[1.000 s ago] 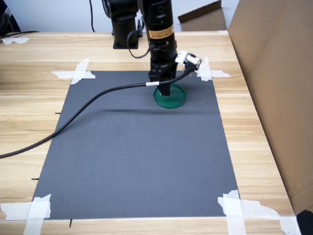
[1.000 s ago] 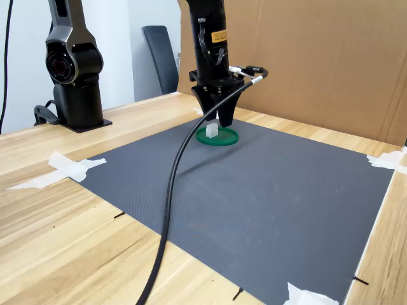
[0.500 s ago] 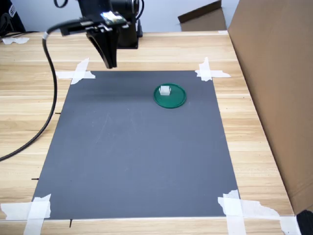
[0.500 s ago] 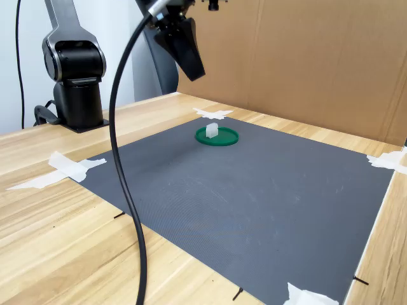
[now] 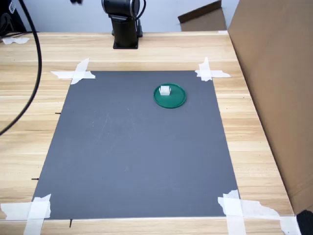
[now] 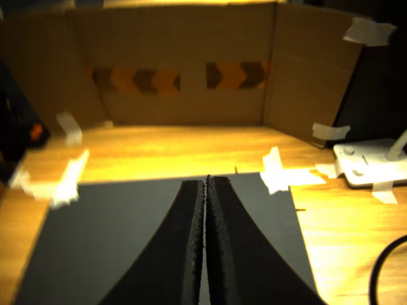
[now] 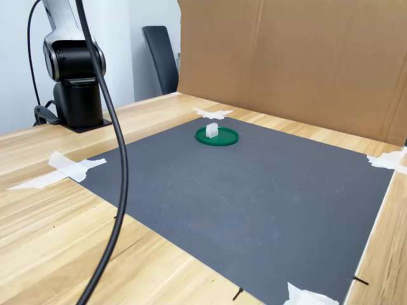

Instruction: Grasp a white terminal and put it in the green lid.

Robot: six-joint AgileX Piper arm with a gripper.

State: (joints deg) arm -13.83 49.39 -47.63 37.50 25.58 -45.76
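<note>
Terminal sits upright inside the lid, off-centre toward the arm base; placement looks done. Gripper closed on nothing, well clear of lid.

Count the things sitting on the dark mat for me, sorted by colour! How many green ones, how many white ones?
Green: 1, the green lid.
White: 1, the white terminal, standing inside the lid.
Total: 2 things on the dark mat. The white tape strips at its corners are not counted.
</note>
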